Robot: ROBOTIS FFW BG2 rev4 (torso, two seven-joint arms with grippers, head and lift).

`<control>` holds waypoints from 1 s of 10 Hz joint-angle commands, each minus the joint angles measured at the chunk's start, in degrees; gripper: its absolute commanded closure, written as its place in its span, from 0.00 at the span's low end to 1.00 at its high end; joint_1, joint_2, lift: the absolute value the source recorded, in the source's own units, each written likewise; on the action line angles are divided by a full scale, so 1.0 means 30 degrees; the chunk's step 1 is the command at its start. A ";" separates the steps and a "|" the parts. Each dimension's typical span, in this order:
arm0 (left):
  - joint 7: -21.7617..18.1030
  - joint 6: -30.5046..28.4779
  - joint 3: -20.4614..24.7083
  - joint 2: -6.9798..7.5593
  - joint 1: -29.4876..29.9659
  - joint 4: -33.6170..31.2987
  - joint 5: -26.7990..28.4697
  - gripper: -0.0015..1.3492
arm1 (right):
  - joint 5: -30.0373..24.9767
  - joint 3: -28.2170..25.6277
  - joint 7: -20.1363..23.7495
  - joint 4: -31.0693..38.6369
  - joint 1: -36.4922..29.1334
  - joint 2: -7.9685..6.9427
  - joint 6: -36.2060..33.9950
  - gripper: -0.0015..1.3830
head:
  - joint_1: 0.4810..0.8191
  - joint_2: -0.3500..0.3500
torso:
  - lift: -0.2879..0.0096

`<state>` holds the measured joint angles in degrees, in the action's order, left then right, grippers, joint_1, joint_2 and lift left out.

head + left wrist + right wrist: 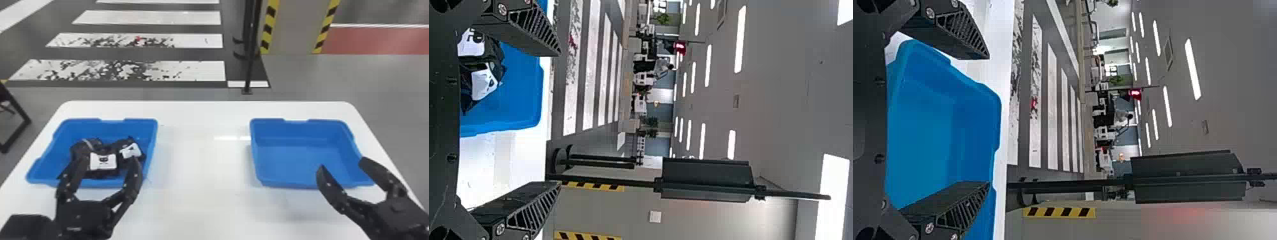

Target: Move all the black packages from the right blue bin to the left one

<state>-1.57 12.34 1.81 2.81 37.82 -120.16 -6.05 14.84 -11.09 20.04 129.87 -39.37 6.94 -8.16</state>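
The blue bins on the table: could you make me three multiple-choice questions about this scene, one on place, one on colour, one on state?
1. Where are the black packages?
A) Right bin
B) Left bin
C) On the floor

2. Main colour of the labels on them?
A) Red
B) Yellow
C) White

3. How is the right claw?
A) Open, empty
B) Shut, empty
C) Holding a package

1 B: they lie inside its walls.
2 C: white surrounds the dark print.
3 A: wide gap, nothing between its fingers.
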 commanded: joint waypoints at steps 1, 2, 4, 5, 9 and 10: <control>0.0054 0.0296 -0.0031 0.0000 0.0000 0.0000 0.0038 0.09 | 0.0042 0.0004 0.0001 -0.0047 0.0001 0.0000 0.0002 0.10 | 0.63 0.50 | 0.50; 0.0054 0.0342 -0.0031 0.0000 0.0047 0.0000 0.0076 0.09 | 0.0042 0.0004 0.0001 -0.0047 0.0001 0.0000 0.0002 0.10 | 0.63 0.50 | 0.50; 0.0054 0.0389 0.0007 -0.0029 0.0094 0.0000 0.0114 0.09 | 0.0194 0.0004 0.0001 -0.0047 0.0001 0.0000 0.0002 0.10 | 0.63 0.50 | 0.50; 0.0054 0.0436 0.0121 -0.0087 0.0141 0.0000 0.0076 0.09 | 0.0232 0.0004 0.0001 -0.0047 0.0001 0.0000 0.0095 0.10 | 0.63 0.50 | 0.50; 0.0054 0.0530 0.0274 -0.0175 0.0235 -0.0047 0.0190 0.09 | 0.0385 -0.0034 0.0001 -0.0047 -0.0093 0.0000 0.0189 0.10 | 0.63 0.52 | 0.50; 0.0054 0.0530 0.0312 -0.0175 0.0235 -0.0047 0.0190 0.09 | 0.0385 -0.0034 0.0001 -0.0094 -0.0093 0.0000 0.0189 0.10 | 0.63 0.52 | 0.50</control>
<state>-1.40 13.88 2.73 2.29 38.53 -120.27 -5.49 15.99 -11.19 20.04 129.59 -39.65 6.94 -7.60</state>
